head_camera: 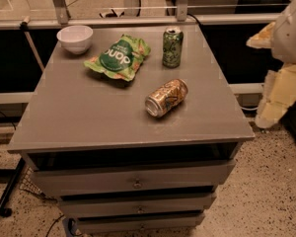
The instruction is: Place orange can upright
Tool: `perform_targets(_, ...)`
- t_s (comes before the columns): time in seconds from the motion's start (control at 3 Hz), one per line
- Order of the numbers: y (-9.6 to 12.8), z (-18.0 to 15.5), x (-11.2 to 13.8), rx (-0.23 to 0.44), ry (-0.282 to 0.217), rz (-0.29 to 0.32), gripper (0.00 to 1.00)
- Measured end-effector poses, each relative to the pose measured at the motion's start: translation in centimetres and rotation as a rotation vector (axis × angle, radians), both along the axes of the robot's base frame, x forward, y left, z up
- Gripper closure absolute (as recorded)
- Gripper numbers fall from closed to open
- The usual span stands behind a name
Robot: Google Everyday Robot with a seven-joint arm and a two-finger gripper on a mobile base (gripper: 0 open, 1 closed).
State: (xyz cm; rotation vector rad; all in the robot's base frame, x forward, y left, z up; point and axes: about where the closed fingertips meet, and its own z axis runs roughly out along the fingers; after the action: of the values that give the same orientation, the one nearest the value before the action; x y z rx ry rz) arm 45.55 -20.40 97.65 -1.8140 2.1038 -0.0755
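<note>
Rolling is threatening the orange can (166, 98), lying on its side right of centre on the bench (79, 117): a glancing touch is risking sending it off the edge. The end effector (278, 98) is hanging beyond the bench's right side; it is open.

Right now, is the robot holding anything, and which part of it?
Nothing. The gripper hangs right of the table; the orange can lies untouched on its side.
</note>
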Motion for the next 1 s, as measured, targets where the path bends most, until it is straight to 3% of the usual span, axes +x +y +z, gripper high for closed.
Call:
perform_targets(0.33, 1.57, -2.51, 3.07, 0.034, 0.034, 0.186, 0.00)
perform_targets(1.0, 1.90, -3.00, 3.72, 0.031, 0.025, 0.233, 0.00)
